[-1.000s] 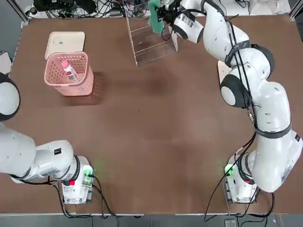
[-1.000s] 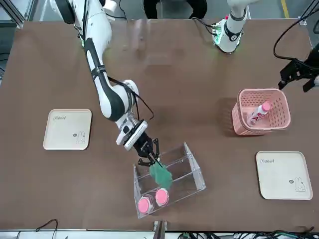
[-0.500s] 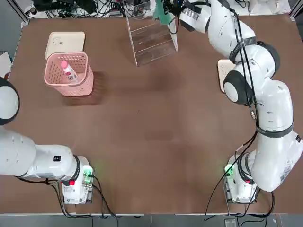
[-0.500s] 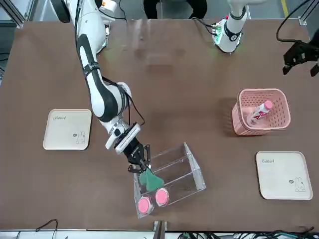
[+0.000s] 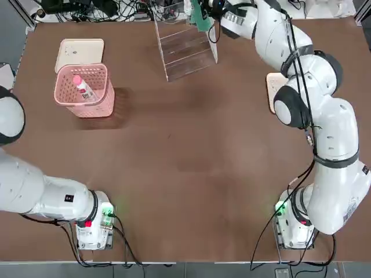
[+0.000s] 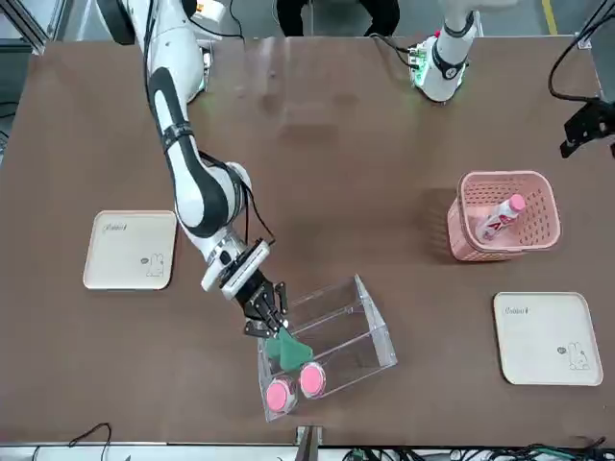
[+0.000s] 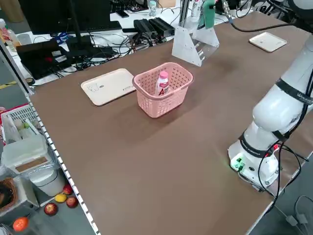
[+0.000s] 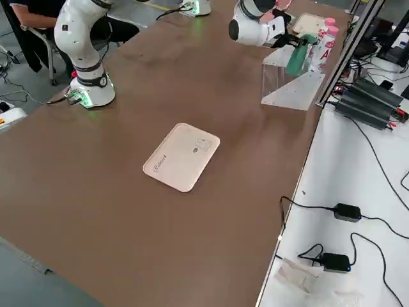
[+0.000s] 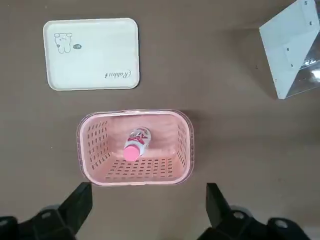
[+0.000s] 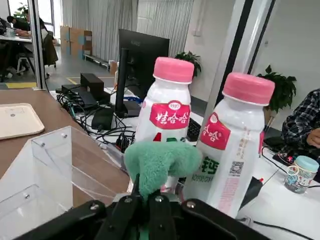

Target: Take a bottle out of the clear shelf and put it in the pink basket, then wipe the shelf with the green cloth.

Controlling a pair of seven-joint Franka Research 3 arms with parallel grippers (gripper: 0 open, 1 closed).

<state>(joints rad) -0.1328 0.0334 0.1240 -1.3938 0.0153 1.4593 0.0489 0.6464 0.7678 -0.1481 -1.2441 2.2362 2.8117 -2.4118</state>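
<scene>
Fingers of the right gripper (image 10: 150, 200): black, narrow, pinched on the green cloth (image 10: 161, 162), soft and fuzzy, bunched above the grip. It is over the clear shelf (image 6: 332, 331), glassy acrylic, stepped, flat side walls. Two white bottles (image 10: 167, 112) stand at the shelf, round pink caps, glossy skins, the cloth right in front of them.

Left gripper (image 9: 150, 215): black fingers spread wide, nothing between, near the pink basket (image 9: 135, 172). Basket is tapered plastic, lattice walls, rounded corners. Inside, the bottle (image 9: 136, 144), slim, white, pink cap, leaning.

Two flat cream trays (image 6: 548, 338) (image 8: 181, 157), smooth, round-cornered, lie on the brown matte table (image 5: 174, 174).
</scene>
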